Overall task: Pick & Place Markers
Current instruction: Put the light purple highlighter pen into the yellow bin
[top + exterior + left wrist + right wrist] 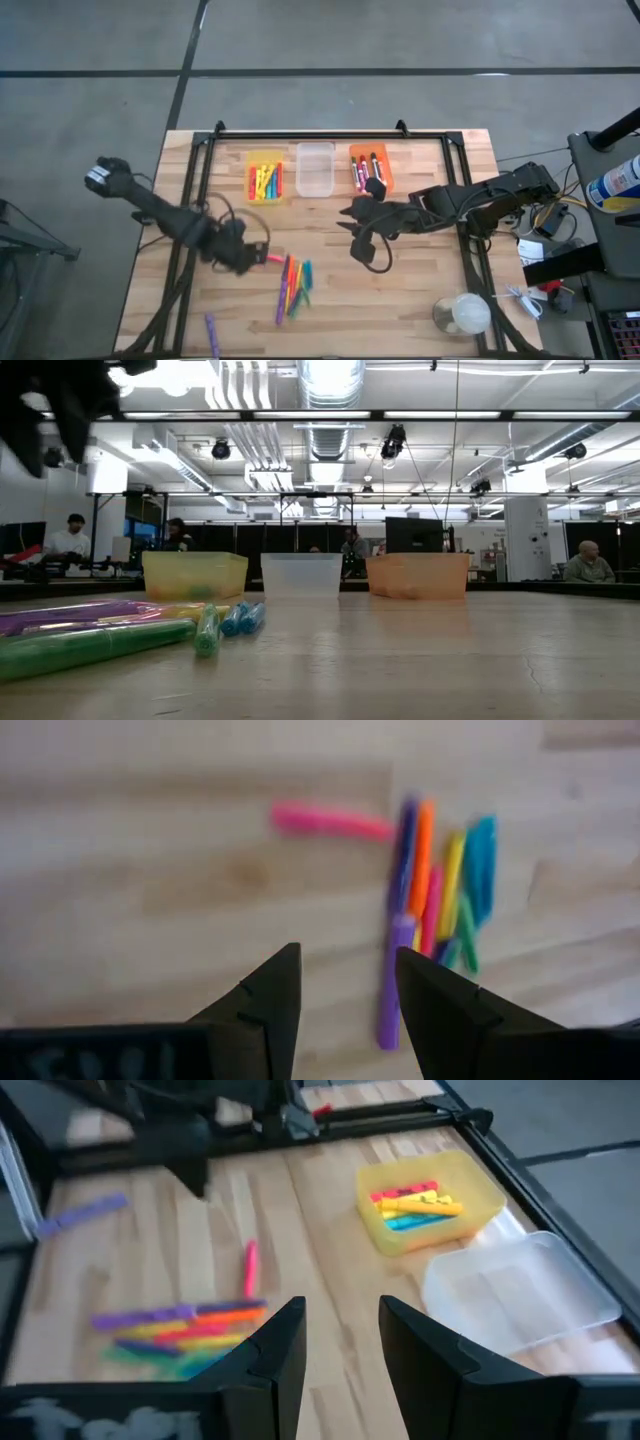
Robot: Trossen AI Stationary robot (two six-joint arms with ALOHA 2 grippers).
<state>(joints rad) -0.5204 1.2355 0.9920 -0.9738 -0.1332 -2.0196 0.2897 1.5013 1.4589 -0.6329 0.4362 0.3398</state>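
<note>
Several coloured markers lie in a loose pile [293, 285] on the wooden table, seen also as a pile [440, 900] and a pile [180, 1325] in the two wrist views. A single pink marker [274, 258] lies just left of that heap. A purple marker [212, 335] lies alone near the front edge. My left gripper [252, 256] hovers open above the table beside the pink marker [325, 820], nothing between its fingers [345, 990]. My right gripper [350, 228] hangs open above mid-table, empty [340, 1340].
Three bins stand in a row at the far side: a yellow bin [265, 175] holding markers, a clear bin [314, 168], and an orange bin [370, 168] holding markers. A clear round container [462, 315] sits at the front right. A black frame [330, 133] edges the table.
</note>
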